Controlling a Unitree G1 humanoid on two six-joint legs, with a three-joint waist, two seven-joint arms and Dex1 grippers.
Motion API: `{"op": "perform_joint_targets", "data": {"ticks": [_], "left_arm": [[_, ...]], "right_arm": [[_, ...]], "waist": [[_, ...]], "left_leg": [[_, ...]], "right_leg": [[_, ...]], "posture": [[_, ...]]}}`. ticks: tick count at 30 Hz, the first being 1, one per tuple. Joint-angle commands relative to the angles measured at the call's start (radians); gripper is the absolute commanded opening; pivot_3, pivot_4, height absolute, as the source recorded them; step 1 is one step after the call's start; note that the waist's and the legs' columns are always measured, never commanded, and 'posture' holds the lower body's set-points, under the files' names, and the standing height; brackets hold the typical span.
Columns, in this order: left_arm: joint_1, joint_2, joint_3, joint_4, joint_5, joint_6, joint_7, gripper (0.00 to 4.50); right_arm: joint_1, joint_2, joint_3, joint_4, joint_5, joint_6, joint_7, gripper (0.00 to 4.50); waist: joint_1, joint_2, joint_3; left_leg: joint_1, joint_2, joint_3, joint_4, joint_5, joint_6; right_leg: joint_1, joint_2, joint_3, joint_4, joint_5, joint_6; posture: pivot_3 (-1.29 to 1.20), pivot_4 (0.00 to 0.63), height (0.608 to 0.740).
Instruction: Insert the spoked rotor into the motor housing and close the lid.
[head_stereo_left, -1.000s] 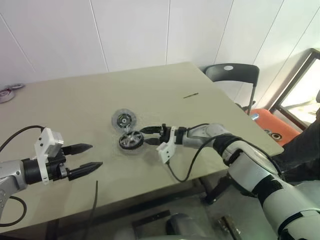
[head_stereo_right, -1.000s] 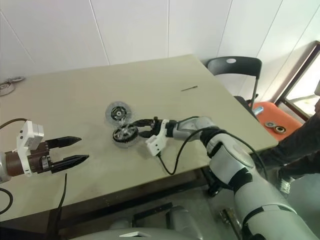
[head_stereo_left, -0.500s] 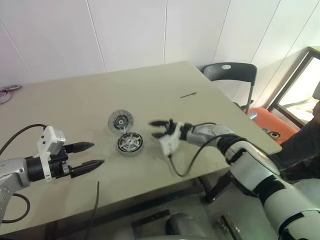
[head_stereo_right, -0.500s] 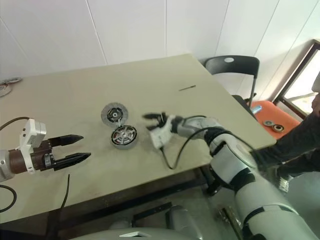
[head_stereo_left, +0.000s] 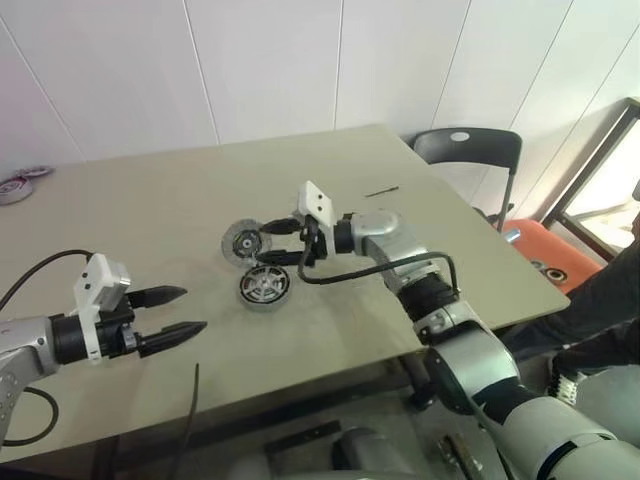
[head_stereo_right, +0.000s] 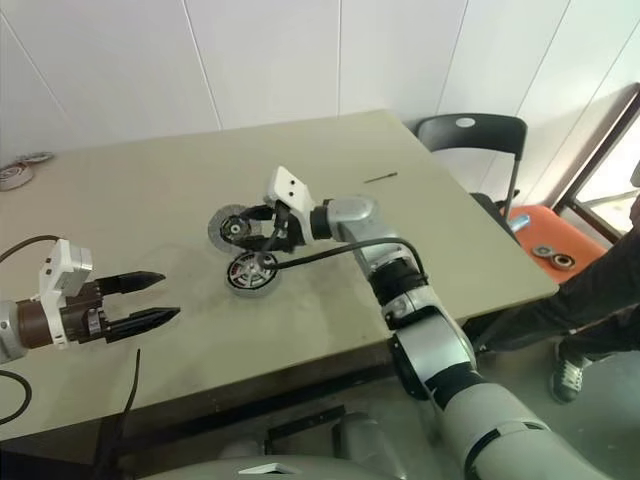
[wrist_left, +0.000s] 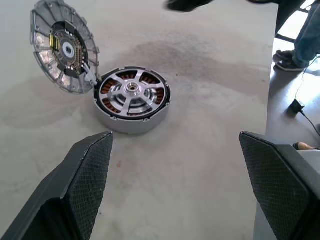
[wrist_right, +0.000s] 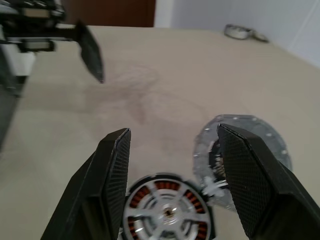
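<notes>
The motor housing (wrist_left: 131, 125) sits on the tan table (head_stereo_left: 130, 210). The spoked rotor (wrist_left: 133, 90) lies inside it, with copper windings showing between its silver spokes. The lid (wrist_left: 62, 45), a flat grey disc with a dark centre, stands tilted up beside the housing and touches its rim. My right gripper (head_stereo_left: 266, 245) hovers open and empty just above the lid (head_stereo_left: 243, 242) and housing (head_stereo_left: 264, 287), pointing left. My left gripper (head_stereo_left: 195, 308) hangs open and empty to the left of the housing, well clear of it. The right wrist view looks down on the rotor (wrist_right: 167, 212) between the open fingers (wrist_right: 110, 180).
A thin dark pin (head_stereo_left: 381, 191) lies at the back right of the table. Small metal parts (head_stereo_left: 15, 187) rest at the far left edge. A black chair (head_stereo_left: 468, 150) and an orange object (head_stereo_left: 540, 252) stand beyond the right edge, where a person's leg (head_stereo_left: 600, 300) shows.
My right gripper drew back from the housing, then rose, rolled over and swung left above the lid. Housing, rotor, lid and left gripper stayed put.
</notes>
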Motion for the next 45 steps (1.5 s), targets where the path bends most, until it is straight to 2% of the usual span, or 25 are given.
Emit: {"op": "perform_joint_targets", "data": {"ticks": [1,5,8,11,15,17,18,21,25,31,45], "left_arm": [[0.001,0.032,0.025,0.017,0.023,-0.025,-0.020,4.33],[-0.006,0.033,0.023,0.028,0.025,-0.030,-0.026,4.33],[-0.017,0.026,0.015,0.011,0.012,-0.022,-0.017,4.33],[-0.012,0.026,0.016,-0.005,0.009,-0.019,-0.016,4.33],[0.001,0.032,0.033,-0.009,0.011,-0.017,-0.019,4.33],[0.005,0.029,0.034,-0.013,0.010,-0.016,-0.015,4.33],[0.006,0.027,0.033,-0.018,0.009,-0.014,-0.011,4.33],[0.010,0.020,0.032,-0.032,0.004,-0.008,-0.001,4.33],[0.017,0.017,0.039,-0.040,-0.002,-0.004,0.005,4.33],[0.024,0.006,0.038,-0.050,-0.007,-0.003,0.017,4.33],[0.021,0.002,0.032,-0.048,-0.016,-0.007,0.031,4.33]], "right_arm": [[-0.023,-0.020,0.018,-0.079,0.038,0.111,0.065,2.88],[-0.042,-0.025,0.062,-0.093,0.061,0.219,0.158,2.88],[-0.069,0.018,0.085,0.017,0.027,0.192,0.153,2.88],[-0.093,0.055,0.089,0.123,-0.001,0.140,0.127,2.32],[-0.116,0.099,0.093,0.229,-0.032,0.067,0.110,0.90],[-0.141,0.132,0.081,0.324,-0.056,0.006,0.050,0.19],[-0.157,0.146,0.072,0.375,-0.066,-0.017,0.023,0.03],[-0.201,0.181,0.048,0.495,-0.087,-0.069,-0.051,0.03],[-0.222,0.201,0.033,0.560,-0.110,-0.128,-0.066,0.03],[-0.230,0.209,0.014,0.648,-0.164,-0.214,-0.184,0.03],[-0.118,0.196,0.056,0.698,-0.306,-0.313,-0.243,0.03]], "waist": [[-0.001,0.000,0.000],[-0.003,-0.001,0.000],[-0.004,-0.001,-0.001],[-0.006,-0.001,0.000],[-0.004,0.000,0.000],[-0.006,0.000,0.000],[-0.006,0.000,0.000],[-0.008,0.000,0.000],[-0.007,0.000,0.000],[-0.008,0.000,0.000],[-0.008,0.000,0.000]], "left_leg": [[0.000,0.000,0.000,0.000,0.000,0.000],[-0.002,0.000,0.001,0.000,0.000,0.000],[-0.003,0.000,0.001,-0.001,0.000,0.000],[-0.003,0.000,0.002,-0.001,0.000,0.000],[-0.004,0.000,0.002,-0.001,0.000,0.000],[-0.004,0.000,0.002,-0.001,0.000,0.000],[-0.004,0.000,0.002,-0.001,0.000,0.000],[-0.004,0.000,0.002,-0.001,0.000,0.000],[-0.005,0.000,0.002,-0.001,0.000,0.000],[-0.005,0.000,0.002,-0.001,0.000,0.000],[-0.002,0.000,0.002,-0.001,0.000,0.000]], "right_leg": [[0.000,0.000,0.000,0.000,0.000,0.000],[-0.003,0.001,0.000,0.000,0.000,0.000],[-0.005,0.001,0.000,0.001,0.000,0.000],[-0.005,0.001,0.000,0.001,0.001,0.001],[-0.006,0.001,0.000,0.001,0.001,0.001],[-0.006,0.001,0.000,0.001,0.001,0.001],[-0.006,0.001,0.000,0.001,0.001,0.001],[-0.006,0.001,0.001,0.001,0.002,-0.001],[-0.006,0.001,0.002,0.001,0.003,0.000],[-0.006,0.001,0.002,0.001,0.003,0.000],[-0.005,0.001,0.002,0.001,0.002,0.001]], "posture": [[0.00,0.000,0.740],[0.00,0.000,0.740],[0.00,0.000,0.740],[0.00,0.000,0.740],[0.00,0.000,0.740],[0.00,0.000,0.740],[0.00,0.000,0.740],[0.00,0.000,0.740],[0.00,0.000,0.740],[0.00,0.000,0.740],[0.00,0.000,0.740]]}}
